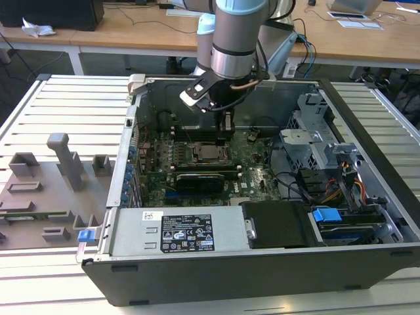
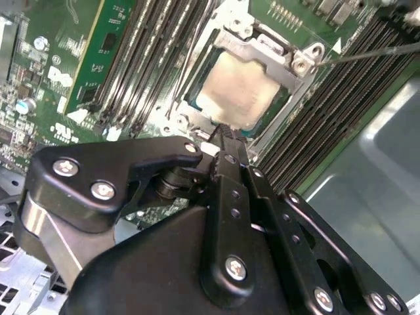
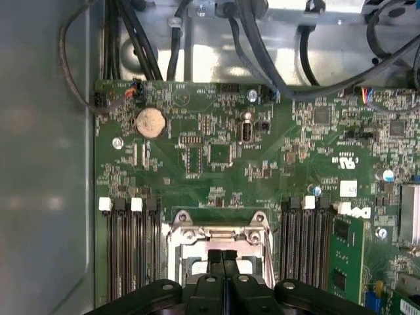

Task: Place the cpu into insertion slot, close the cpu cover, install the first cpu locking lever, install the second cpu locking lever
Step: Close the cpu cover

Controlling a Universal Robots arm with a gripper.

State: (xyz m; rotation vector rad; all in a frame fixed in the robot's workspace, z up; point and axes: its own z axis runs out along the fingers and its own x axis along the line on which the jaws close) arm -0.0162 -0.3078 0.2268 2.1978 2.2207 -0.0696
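The cpu (image 2: pixel 235 88) sits in the slot (image 2: pixel 192 105) on the green board, with the cover (image 2: pixel 279 56) lying down over its edges. The jaws are closed together, gripping nothing, with their tips just beside the cover's rim.

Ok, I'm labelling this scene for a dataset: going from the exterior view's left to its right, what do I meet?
grey fixture board → cpu → black box → blue tab → orange cables
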